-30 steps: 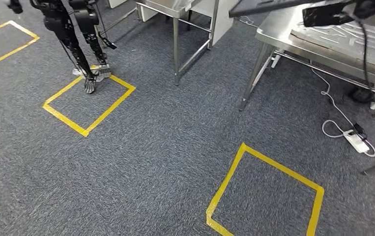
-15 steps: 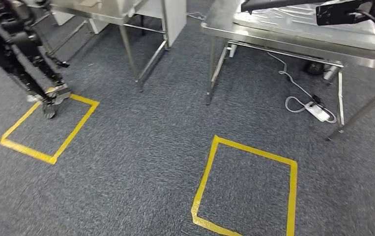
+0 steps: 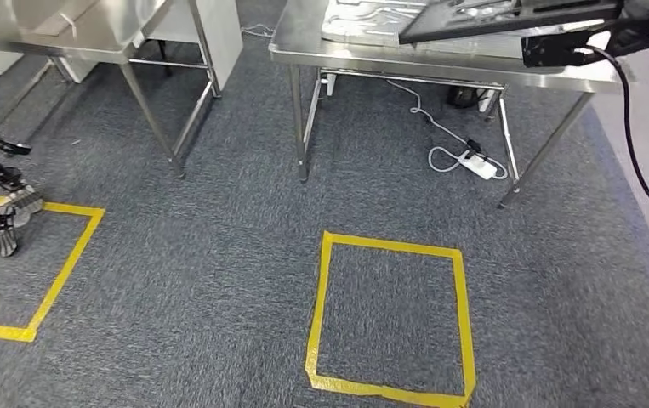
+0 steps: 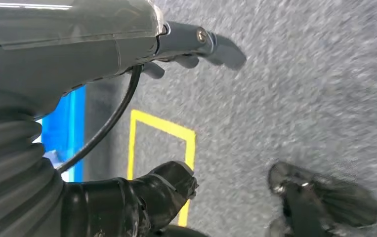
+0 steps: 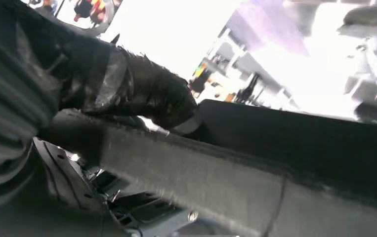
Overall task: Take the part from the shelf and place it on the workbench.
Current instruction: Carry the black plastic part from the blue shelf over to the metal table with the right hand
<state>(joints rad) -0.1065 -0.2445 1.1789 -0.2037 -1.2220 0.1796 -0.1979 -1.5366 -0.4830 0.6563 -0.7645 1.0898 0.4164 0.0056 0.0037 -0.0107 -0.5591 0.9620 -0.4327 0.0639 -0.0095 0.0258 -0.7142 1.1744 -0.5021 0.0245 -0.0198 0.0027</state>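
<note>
The left hand (image 4: 127, 59) hangs over the grey carpet (image 3: 219, 280) with its fingers apart, holding nothing. A yellow tape square (image 3: 389, 319) lies on the carpet in front of the steel bench (image 3: 440, 64). The right hand (image 5: 142, 96) grips the dark flat part (image 3: 508, 19), which is raised over the bench top.

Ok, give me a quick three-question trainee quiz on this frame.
1. True or false: the dark flat part lies on the carpet.
2. What lies on the floor under the steel workbench? A) a white power strip B) a bucket C) a cardboard box
3. Fill in: the hand holding nothing is the ___ hand.

Key: 1 false, the right hand grips it up by the workbench; 2 A; 3 left.
</note>
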